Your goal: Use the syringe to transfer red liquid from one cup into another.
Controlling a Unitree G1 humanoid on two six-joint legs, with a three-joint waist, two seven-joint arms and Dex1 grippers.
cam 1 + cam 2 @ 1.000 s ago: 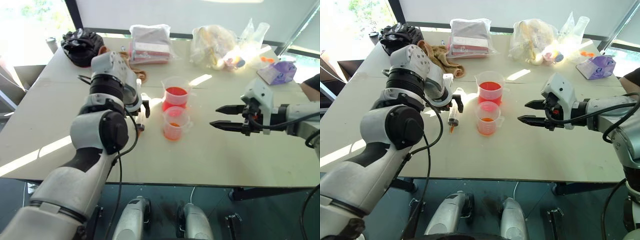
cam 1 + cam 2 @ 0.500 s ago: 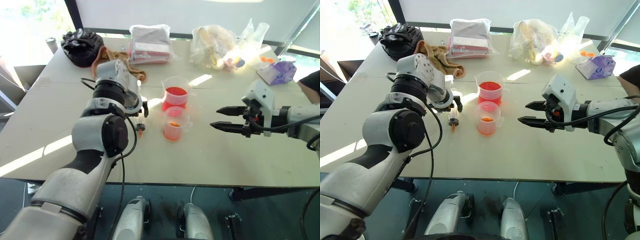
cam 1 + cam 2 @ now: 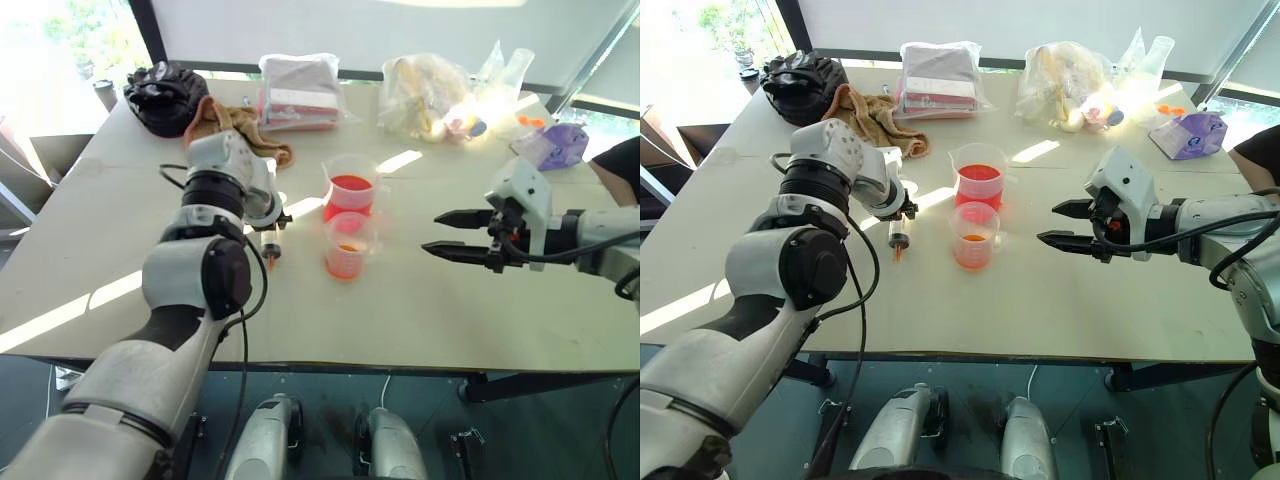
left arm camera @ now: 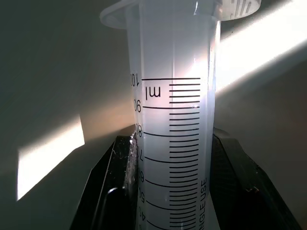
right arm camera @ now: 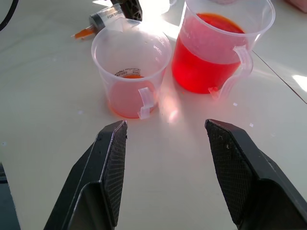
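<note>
"ml", 100, 90 (scale marks) on the syringe (image 4: 175,124)

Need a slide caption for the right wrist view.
Open right gripper faces the small pale beaker and big red beaker; syringe behind.

Left gripper (image 3: 902,212) stood open above the syringe (image 3: 897,236) one second ago; it has since lowered slightly toward the table (image 3: 1040,300) and closed, its fingers (image 4: 108,191) now clamped on either side of the graduated barrel. The syringe lies flat at about 9 o'clock of the smaller beaker (image 3: 973,236), orange tip toward 6 o'clock, having shifted slightly during the closure.
</note>
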